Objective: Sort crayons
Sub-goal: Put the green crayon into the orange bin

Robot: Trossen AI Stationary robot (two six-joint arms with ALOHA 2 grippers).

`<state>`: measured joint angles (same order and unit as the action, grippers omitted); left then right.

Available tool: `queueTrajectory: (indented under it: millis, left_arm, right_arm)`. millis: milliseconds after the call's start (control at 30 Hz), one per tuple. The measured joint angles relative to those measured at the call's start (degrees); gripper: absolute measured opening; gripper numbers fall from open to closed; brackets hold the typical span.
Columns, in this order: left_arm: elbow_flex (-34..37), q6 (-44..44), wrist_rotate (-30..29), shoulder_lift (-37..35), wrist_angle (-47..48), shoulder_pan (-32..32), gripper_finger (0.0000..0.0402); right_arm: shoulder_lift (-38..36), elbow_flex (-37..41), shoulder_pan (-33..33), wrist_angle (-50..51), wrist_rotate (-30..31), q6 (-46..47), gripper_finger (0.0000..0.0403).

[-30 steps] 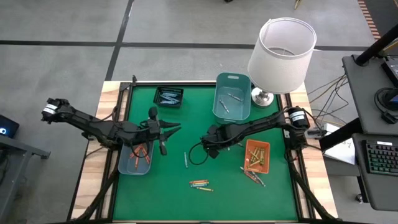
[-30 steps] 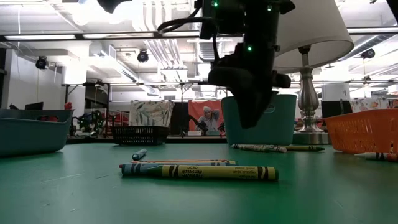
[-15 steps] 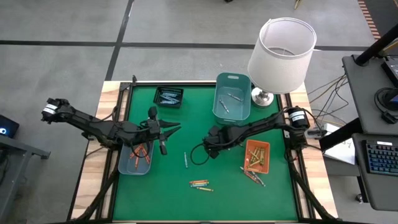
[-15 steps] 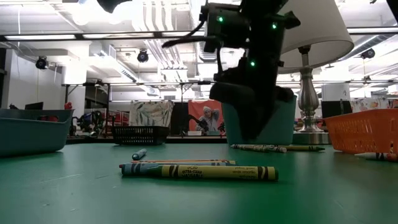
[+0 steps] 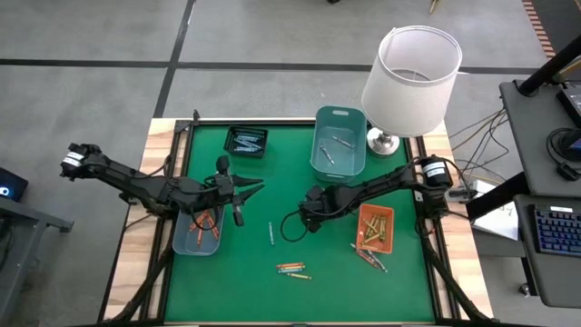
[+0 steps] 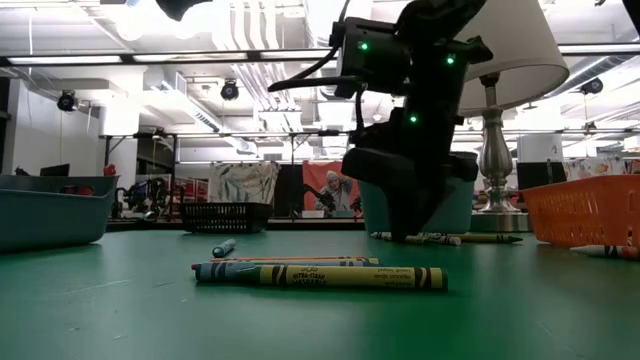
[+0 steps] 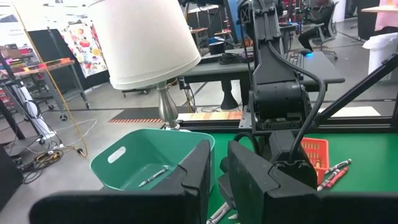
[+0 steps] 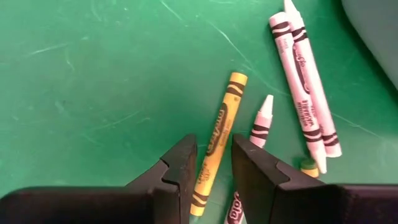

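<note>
Crayons lie in loose groups on the green mat: one alone, a bunch near the front, and some by the orange tray. My right gripper points steeply down at mid-table, open. Its fingertips stand on either side of a yellow crayon that lies flat on the mat, next to pink crayons. My left gripper hovers level above the left teal tray. Its fingers are a narrow gap apart, with nothing between them.
A teal bin with a few crayons and a black tray stand at the far side. An orange tray holds crayons at the right. A lamp stands at the far right corner. Open mat lies front left.
My right gripper has come down toward the mat, over the crayons at mid-table, tipping slightly; its finger gap looks unchanged. The crayons have stayed where they were.
</note>
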<state>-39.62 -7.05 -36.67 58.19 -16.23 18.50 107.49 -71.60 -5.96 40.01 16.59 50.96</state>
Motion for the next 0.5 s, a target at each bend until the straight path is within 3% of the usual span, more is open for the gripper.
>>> queueTrajectory:
  millis: [300,500]
  left_arm:
    - [0.0,0.0,-0.02,0.0,0.0,0.0,0.0039]
    - [0.0,0.0,0.0,0.0,0.0,0.0,0.0039]
  right_arm:
    - [-0.12,1.17,-0.26,-2.6,-0.9,-2.19,0.009]
    - [-0.12,1.27,-0.41,-5.87,-2.0,-3.13,0.0048]
